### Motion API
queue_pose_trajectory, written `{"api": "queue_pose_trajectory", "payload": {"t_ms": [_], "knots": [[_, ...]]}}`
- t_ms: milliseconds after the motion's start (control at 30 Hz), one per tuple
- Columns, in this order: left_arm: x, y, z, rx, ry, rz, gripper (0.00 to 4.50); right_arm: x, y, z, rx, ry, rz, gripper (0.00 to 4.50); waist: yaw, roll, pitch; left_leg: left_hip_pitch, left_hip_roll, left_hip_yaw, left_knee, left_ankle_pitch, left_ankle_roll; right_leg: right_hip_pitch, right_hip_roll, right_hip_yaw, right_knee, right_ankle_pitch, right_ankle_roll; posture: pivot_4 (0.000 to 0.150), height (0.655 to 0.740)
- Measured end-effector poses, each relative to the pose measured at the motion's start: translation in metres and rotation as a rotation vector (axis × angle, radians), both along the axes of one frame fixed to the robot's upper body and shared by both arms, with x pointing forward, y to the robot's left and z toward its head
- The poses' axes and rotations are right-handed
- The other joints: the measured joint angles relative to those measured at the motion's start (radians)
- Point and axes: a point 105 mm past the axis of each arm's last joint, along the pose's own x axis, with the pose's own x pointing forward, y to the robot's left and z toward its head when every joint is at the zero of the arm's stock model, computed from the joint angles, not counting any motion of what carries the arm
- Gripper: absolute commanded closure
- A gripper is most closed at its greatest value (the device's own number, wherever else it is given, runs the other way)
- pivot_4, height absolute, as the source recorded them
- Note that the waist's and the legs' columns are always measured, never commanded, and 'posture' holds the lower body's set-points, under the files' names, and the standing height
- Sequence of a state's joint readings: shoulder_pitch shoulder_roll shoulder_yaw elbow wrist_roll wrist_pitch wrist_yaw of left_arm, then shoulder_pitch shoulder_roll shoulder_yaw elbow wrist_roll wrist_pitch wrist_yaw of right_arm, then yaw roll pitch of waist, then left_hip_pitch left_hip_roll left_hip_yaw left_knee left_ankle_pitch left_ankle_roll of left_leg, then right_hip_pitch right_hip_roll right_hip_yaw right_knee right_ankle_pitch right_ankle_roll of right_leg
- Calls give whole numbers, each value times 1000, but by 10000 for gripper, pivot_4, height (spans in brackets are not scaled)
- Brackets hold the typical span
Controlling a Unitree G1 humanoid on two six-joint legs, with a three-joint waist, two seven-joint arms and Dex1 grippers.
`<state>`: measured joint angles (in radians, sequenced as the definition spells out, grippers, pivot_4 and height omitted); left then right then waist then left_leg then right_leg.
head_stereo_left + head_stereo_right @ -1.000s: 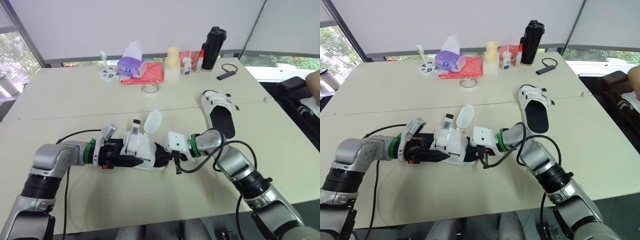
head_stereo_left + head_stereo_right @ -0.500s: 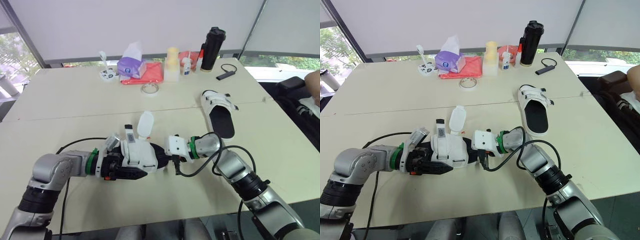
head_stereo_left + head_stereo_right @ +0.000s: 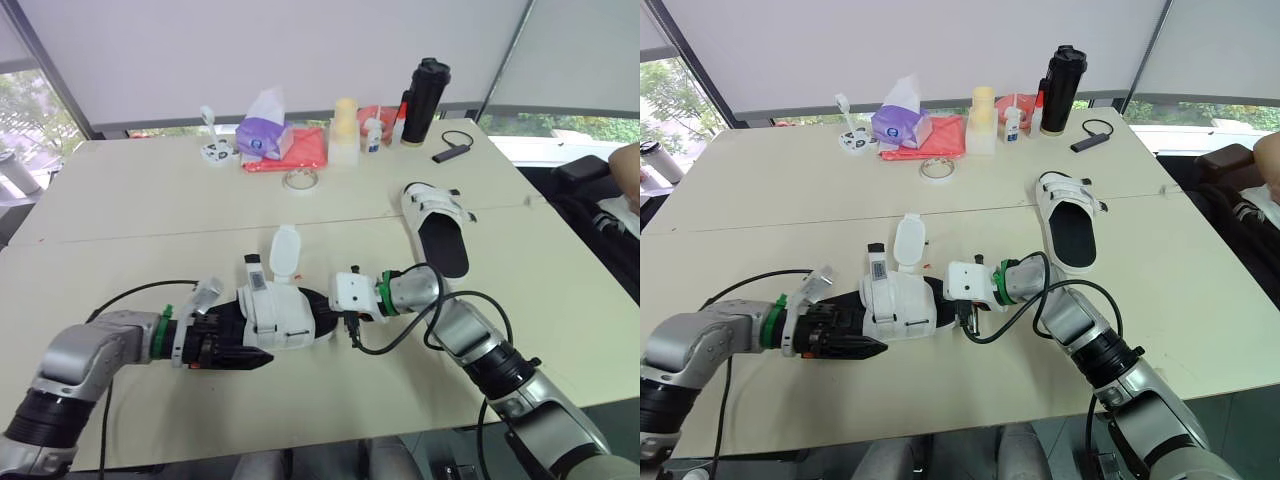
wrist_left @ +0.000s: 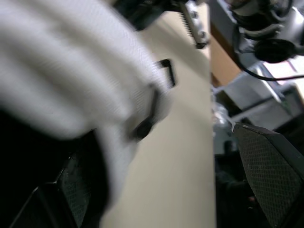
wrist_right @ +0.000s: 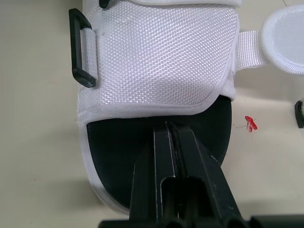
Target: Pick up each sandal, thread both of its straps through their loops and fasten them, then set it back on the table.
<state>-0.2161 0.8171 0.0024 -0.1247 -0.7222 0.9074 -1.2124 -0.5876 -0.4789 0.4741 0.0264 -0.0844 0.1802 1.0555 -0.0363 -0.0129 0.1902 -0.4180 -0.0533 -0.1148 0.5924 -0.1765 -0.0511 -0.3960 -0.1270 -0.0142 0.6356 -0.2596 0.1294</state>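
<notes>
A white sandal [image 3: 285, 315] with a black footbed lies on the table's near half, and its two loose straps [image 3: 283, 250] stick up. My left gripper [image 3: 250, 355] lies low along the sandal's near side. In the left wrist view its fingers [image 4: 266, 175] stand wide apart with bare table between them, so it is open. My right gripper [image 5: 172, 127] is shut, with its tips resting on the black footbed just in front of the white upper [image 5: 156, 57]. A second white sandal [image 3: 440, 225], straps closed, lies further right on the table.
Along the far edge stand a purple tissue box [image 3: 264, 130] on a red cloth [image 3: 305, 150], a tape ring [image 3: 300, 177], a pale bottle [image 3: 345, 128] and a black flask [image 3: 424, 98]. A small black device with a cable [image 3: 452, 148] lies at the far right. A person's hand [image 3: 626, 168] shows at the right edge.
My left arm has drawn back to the left but its gripper is still beside the sandal. The sandal has shifted a little left. The right gripper stays on the footbed.
</notes>
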Motion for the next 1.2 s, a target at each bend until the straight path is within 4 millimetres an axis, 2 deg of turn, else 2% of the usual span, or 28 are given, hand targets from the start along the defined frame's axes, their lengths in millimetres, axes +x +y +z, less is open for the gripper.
{"api": "queue_pose_trajectory", "payload": {"t_ms": [200, 367, 500, 667, 767, 833, 1000, 1200], "knots": [[1, 24, 8, 0, -6, 110, 265, 1, -1, -1, -10, -5, 3, 45000, 1, 0, 0, 0, 0, -1, 0, 0, 0, 0, 0, 0, 0, 0, 0, 1500, 7400], [18, 38, 38, -84, -55, 206, 265, 2, -2, 0, -17, -6, 7, 45000, 4, 0, 0, 0, 0, 0, 0, 0, 0, 0, 0, 0, 0, 0, 0, 1500, 7400], [35, 40, 63, -145, -118, 253, 265, 3, -1, 0, -19, -9, 13, 45000, 3, -1, 0, 0, 0, 0, 0, 0, 0, 1, 0, 0, 0, 1, 1, 1500, 7400], [49, 33, 75, -220, -128, 267, 265, 3, -1, 0, -21, -13, 18, 45000, 3, -1, 0, 0, 0, 0, 0, 0, 0, 1, 1, 0, 0, 2, 2, 1500, 7400], [61, 25, 83, -266, -146, 274, 8917, 4, -2, 0, -22, -13, 18, 45000, 4, -2, -1, 1, 0, 1, 0, 0, 0, 1, 1, 0, 0, 2, 2, 1500, 7400], [67, 17, 82, -288, -149, 267, 18092, 4, -2, 0, -23, -13, 18, 45000, 4, -2, -1, 2, 0, 1, 0, 0, 0, 3, 1, 0, 0, 2, 4, 1500, 7400], [74, 4, 63, -248, -118, 250, 44723, 3, 0, 0, -22, -17, 22, 45000, 2, -2, -1, 2, 0, 1, 0, 0, 0, 2, 1, 0, 0, 3, 4, 1500, 7400], [80, 0, 48, -148, -152, 231, 44723, 4, -1, 0, -26, -21, 18, 45000, 4, -2, -1, 2, 0, 1, 0, 0, 0, 2, 1, 0, 0, 2, 4, 1500, 7400]]}}
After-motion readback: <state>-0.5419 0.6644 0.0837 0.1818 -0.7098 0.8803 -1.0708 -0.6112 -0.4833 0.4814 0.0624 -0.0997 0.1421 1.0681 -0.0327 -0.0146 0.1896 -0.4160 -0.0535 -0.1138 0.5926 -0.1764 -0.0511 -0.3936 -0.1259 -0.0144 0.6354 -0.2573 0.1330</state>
